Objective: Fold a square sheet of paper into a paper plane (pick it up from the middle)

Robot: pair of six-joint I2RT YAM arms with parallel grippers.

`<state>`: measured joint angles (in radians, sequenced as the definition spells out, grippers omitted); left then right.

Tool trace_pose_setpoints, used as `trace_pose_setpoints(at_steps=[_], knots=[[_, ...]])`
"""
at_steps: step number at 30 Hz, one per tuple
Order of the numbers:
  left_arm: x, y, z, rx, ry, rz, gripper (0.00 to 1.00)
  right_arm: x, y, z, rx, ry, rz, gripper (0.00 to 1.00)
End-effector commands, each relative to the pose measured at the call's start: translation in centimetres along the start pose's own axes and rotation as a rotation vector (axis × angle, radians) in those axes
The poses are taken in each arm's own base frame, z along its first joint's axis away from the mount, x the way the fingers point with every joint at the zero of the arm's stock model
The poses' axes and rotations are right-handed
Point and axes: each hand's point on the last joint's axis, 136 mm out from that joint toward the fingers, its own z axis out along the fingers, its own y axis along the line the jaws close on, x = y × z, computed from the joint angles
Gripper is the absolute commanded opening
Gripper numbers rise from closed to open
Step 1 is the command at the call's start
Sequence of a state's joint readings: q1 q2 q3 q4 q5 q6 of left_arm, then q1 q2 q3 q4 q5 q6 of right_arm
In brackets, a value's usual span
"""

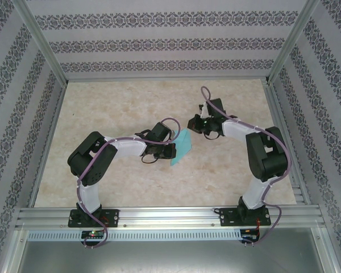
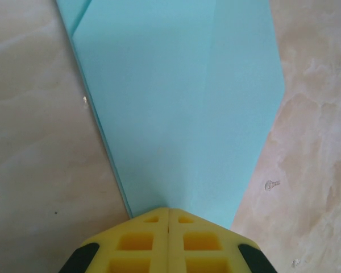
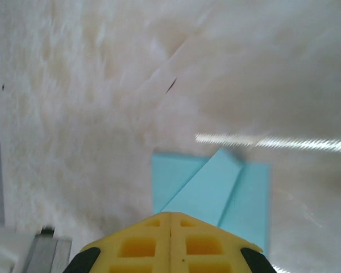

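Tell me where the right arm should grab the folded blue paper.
The wide free end of the paper, away from the left gripper, which is shut on the narrow end. Come from the right gripper's side, jaws level with the sheet: it is thin, so probably only an edge pinch works.

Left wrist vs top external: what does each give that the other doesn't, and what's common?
Left wrist: the paper's fold lines and layered left edge up close, with the left hand shut at its near end. Top external: the left arm and right arm whole, the right hand near the paper's far end, the patterned walls, the front rail. Shared: turquoise paper on the marbled table, by the left hand.
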<state>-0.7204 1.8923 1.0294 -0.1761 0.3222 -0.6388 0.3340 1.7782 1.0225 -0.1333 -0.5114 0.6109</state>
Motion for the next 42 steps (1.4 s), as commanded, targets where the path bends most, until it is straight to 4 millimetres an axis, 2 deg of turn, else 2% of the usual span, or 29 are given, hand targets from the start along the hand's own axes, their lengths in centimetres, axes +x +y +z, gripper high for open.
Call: trace_pose_setpoints(at_steps=[1,5,9,18,22,27,31,42], knots=[[8.4,7.1,1.9,-0.254,0.26,-0.072,0.02,2.7,1.2,1.1,-0.046,0.045,0.022,0.05],[8.3,6.9,1.9,-0.247,0.253,-0.073,0.02,4.5,1.5,2.7,-0.055,0.089,0.026,0.05],[8.0,6.6,1.9,-0.238,0.244,-0.079,0.01,5.8,0.8,4.1,-0.033,0.13,0.039,0.05],[6.6,4.8,1.4,-0.185,0.209,-0.072,0.02,7.5,-2.9,5.3,0.057,0.175,0.085,0.04],[4.1,1.9,-0.2,-0.079,0.142,-0.024,0.08,8.5,-4.8,5.4,0.129,0.202,0.097,0.04],[0.9,-2.2,-3.2,0.11,0.033,0.045,0.2,9.3,-6.0,5.6,0.169,0.227,0.103,0.04],[0.1,-4.5,-3.5,0.23,0.012,0.051,0.23,9.7,-6.5,5.8,0.18,0.238,0.114,0.04],[0.1,-2.6,-0.8,0.163,0.041,-0.015,0.17,10.2,-6.9,6.0,0.187,0.252,0.122,0.03]])
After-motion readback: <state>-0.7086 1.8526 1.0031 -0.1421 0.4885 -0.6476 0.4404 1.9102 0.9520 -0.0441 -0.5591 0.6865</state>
